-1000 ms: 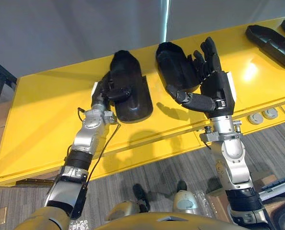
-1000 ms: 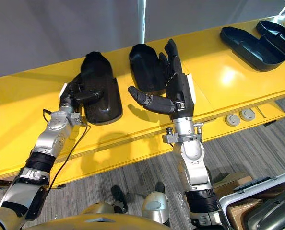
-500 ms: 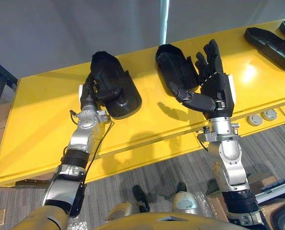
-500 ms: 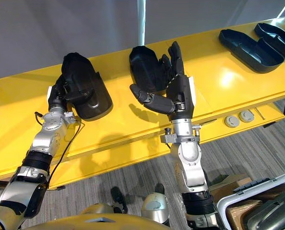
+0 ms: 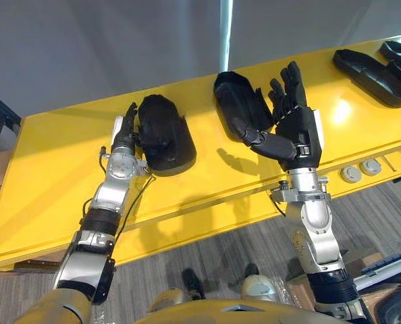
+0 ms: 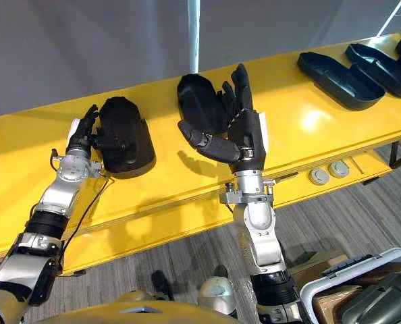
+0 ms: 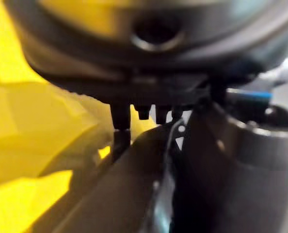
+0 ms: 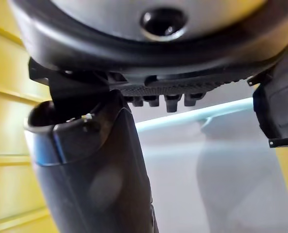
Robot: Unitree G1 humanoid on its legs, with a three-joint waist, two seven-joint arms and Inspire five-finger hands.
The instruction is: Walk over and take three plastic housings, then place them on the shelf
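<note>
A: How is the left housing [image 5: 163, 135] placed against the left hand [image 5: 124, 133]?

B: It is laid flat on the yellow surface [image 5: 52, 162], just at the hand's 3 o'clock. Its long axis runs roughly 12 to 6, parallel to the fingers. These are held straight and unclenched, so nothing is gripped.

A: And the right hand [image 5: 298, 128]?

B: Its fingers are spread wide and nothing is held. The second housing [image 5: 231, 98] is found at its 10 o'clock, overlapped by the fingertips — contact cannot be told. The farther housings [image 5: 366, 64] lie well apart at 2 o'clock. For each near housing, the same-side hand is judged closer.
</note>
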